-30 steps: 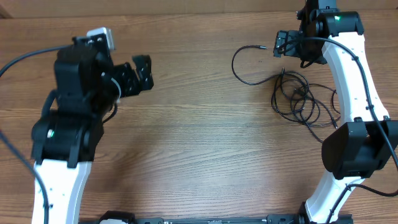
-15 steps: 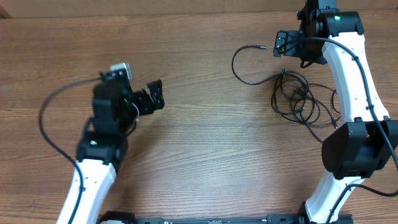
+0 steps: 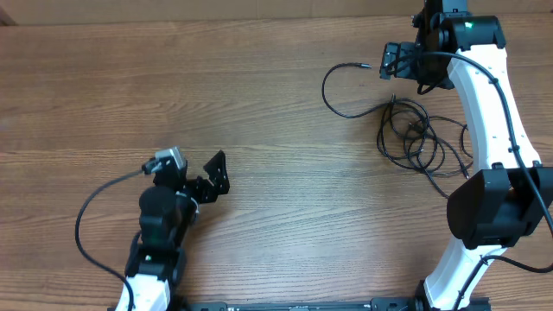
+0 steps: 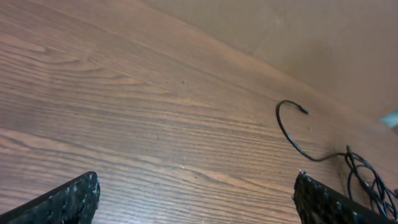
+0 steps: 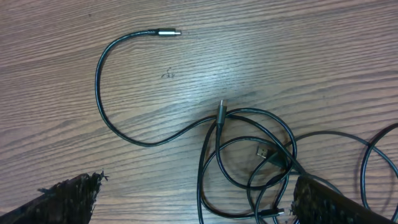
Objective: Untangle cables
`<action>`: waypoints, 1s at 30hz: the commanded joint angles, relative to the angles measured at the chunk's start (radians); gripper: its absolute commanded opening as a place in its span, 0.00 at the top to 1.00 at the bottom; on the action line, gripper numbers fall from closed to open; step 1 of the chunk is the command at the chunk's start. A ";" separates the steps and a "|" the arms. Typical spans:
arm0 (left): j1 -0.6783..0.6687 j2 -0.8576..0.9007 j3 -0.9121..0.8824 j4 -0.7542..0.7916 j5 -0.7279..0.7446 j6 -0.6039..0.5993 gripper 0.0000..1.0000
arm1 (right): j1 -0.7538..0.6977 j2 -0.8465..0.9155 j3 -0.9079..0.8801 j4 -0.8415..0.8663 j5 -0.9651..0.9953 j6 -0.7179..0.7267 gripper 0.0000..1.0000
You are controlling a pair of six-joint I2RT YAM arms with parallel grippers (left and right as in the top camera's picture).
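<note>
Overhead, the cables (image 3: 413, 131) are seen tangled at the right of the wooden worktop (image 3: 276, 112), with one cord arced toward upper centre. The right tool (image 3: 388, 60) is poised near the top edge, fingers apart. The left tool (image 3: 218, 174), likewise spread, is seen at lower left, separated from them by a broad stretch of wood.

The table (image 3: 285, 199) is wood with clear grain, smooth and mostly matt, with a pale shine just ahead of the right gripper (image 5: 198, 180). The cables (image 5: 97, 81) there have smooth black sheaths, slightly glossy; one plug (image 5: 166, 32) is silvery metal. The fingers (image 5: 68, 196) look like rough, grainy black plastic. The arm (image 3: 488, 104) has a glossy white shell.
</note>
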 commanded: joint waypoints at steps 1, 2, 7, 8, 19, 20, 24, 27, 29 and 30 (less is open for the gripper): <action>0.000 -0.068 -0.056 0.025 -0.041 -0.005 0.01 | -0.006 0.005 -0.005 0.003 -0.005 0.002 0.00; 0.000 -0.087 -0.069 0.024 -0.047 -0.005 0.00 | -0.006 0.005 -0.005 0.003 -0.005 0.002 0.00; 0.002 -0.183 -0.154 0.024 -0.060 0.002 0.01 | -0.006 0.005 -0.005 0.003 -0.005 0.002 0.00; 0.002 -0.200 -0.172 0.027 -0.060 0.002 0.01 | -0.006 0.005 -0.005 0.003 -0.005 0.002 0.00; 0.040 -0.413 -0.196 -0.117 -0.108 0.049 0.01 | -0.006 0.005 -0.005 0.003 -0.005 0.002 0.00; 0.041 -0.437 -0.196 -0.135 -0.108 0.064 0.00 | -0.006 0.005 -0.005 0.003 -0.005 0.002 0.00; 0.040 -0.563 -0.196 -0.245 -0.108 0.134 0.01 | -0.006 0.005 -0.005 0.003 -0.005 0.002 0.00; 0.040 -0.674 -0.196 -0.356 -0.108 0.171 0.00 | -0.006 0.005 -0.005 0.003 -0.005 0.002 0.00; 0.042 -0.745 -0.197 -0.431 -0.108 0.190 0.00 | -0.006 0.005 -0.005 0.003 -0.005 0.002 0.00; 0.042 -0.775 -0.197 -0.432 -0.106 0.230 0.00 | -0.006 0.005 -0.005 0.003 -0.005 0.002 0.00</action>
